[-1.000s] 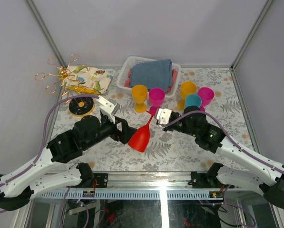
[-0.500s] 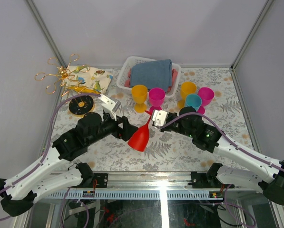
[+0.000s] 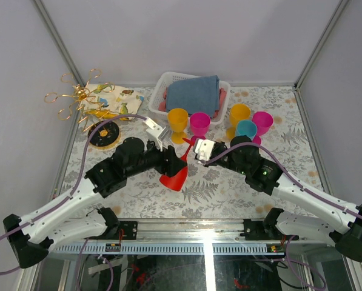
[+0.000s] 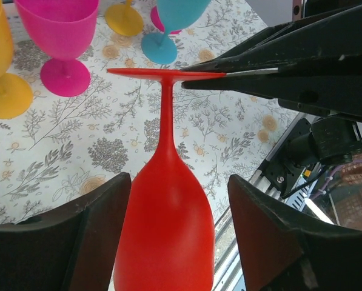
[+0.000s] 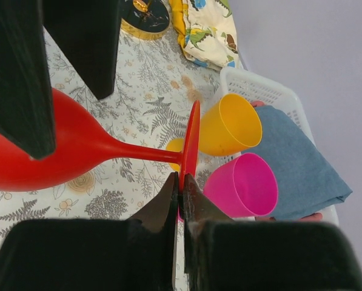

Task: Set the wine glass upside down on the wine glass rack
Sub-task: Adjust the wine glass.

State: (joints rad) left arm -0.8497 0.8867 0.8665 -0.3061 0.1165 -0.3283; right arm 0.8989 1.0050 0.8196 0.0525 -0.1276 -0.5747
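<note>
My right gripper (image 5: 179, 180) pinching the foot of the red wine glass (image 3: 176, 174), my left gripper (image 4: 177, 200) spread, 2 fingers (image 4: 77, 242) flanking its bowl, wine glass rack (image 3: 77, 96) at the tabletop (image 3: 229, 189) far-left corner.

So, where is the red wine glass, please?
In the top view, the red wine glass is held centrally, in front of the yellow glass and pink glass, foot pinched by the right fingers, bowl between the left fingers.

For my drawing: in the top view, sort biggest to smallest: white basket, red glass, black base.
1. white plastic basket
2. red plastic wine glass
3. round dark gold-rimmed base
The glass hangs nearer the camera, so 2 and 3 are unsure.
</note>
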